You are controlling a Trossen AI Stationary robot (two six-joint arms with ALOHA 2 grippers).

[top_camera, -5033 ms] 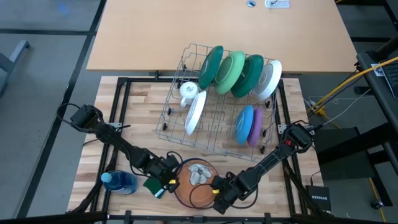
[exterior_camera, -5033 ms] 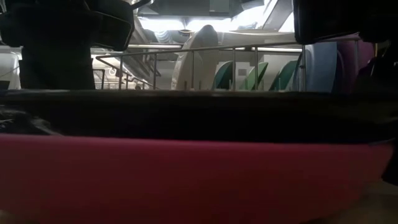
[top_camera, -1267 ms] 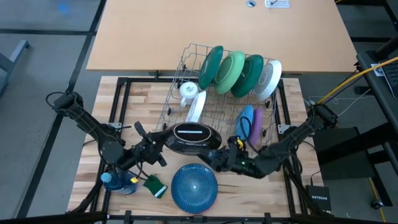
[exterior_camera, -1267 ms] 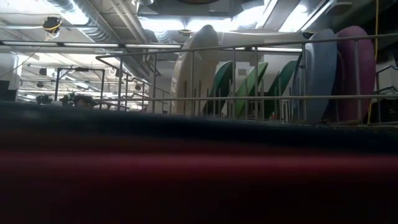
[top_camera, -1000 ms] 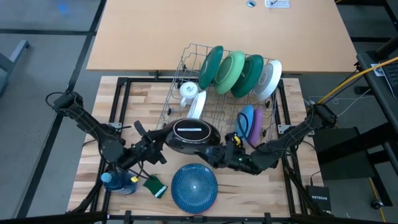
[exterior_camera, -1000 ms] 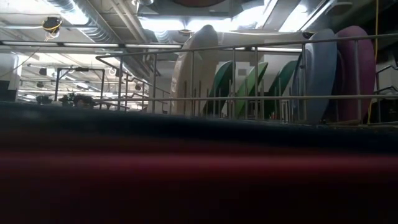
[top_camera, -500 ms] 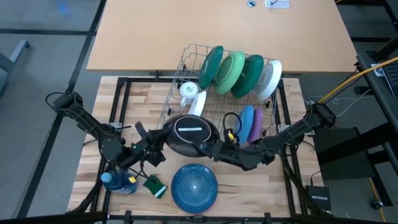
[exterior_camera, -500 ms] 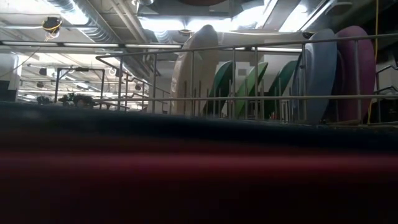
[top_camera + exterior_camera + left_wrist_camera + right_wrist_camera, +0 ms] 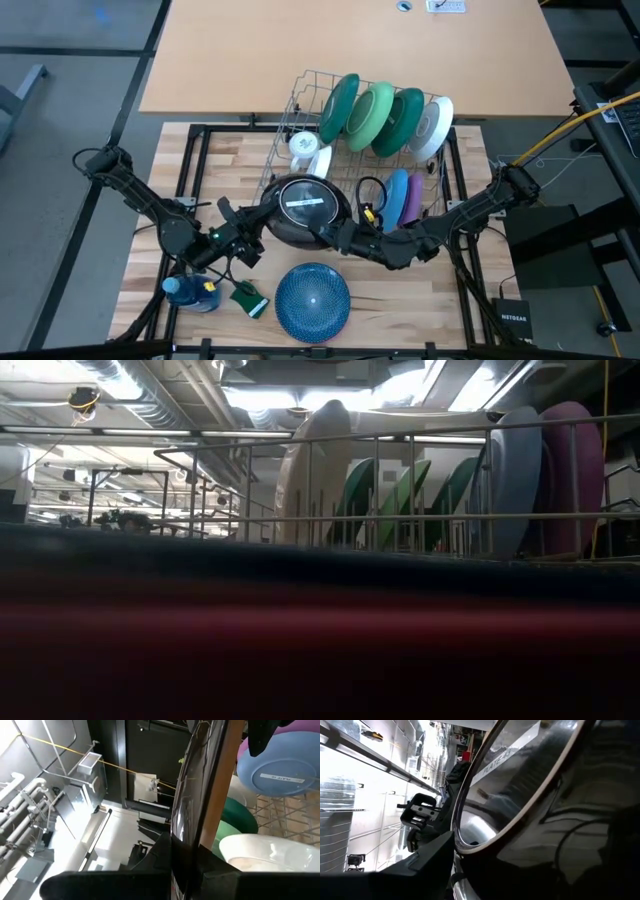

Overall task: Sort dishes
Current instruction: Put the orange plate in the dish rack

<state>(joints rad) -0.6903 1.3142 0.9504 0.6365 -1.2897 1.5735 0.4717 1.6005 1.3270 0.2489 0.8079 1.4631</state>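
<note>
A glossy dark plate (image 9: 305,208) with a white label on its underside hangs bottom-up and nearly level over the near edge of the wire rack (image 9: 290,130). My left gripper (image 9: 262,217) is shut on its left rim. My right gripper (image 9: 335,237) stands open at its near right rim, one finger (image 9: 427,865) over the underside (image 9: 545,820). A blue plate (image 9: 312,303) lies flat on the table's near part. Green, white, blue and purple plates (image 9: 375,118) stand on edge in the rack. My left gripper pinches the dark plate's left rim (image 9: 192,825) between its two fingers (image 9: 150,865), coming level from the table's left, one finger above and one below. The plate juts out edge-on from the fingers, clear of table and rack. Whether my right gripper touches the plate, I cannot tell.
A green sponge (image 9: 250,298) and a blue bottle (image 9: 190,292) lie at the near left. A white mug (image 9: 303,146) sits in the rack's left part. In the low view the blue plate's rim (image 9: 320,640) blocks the lower half.
My left gripper has risen high and turned, lifting the dark plate from the table's near part to hang nearly level over the rack's near edge. My right gripper has risen high too and moved toward the table's far side, up to the plate's rim, staying open.
</note>
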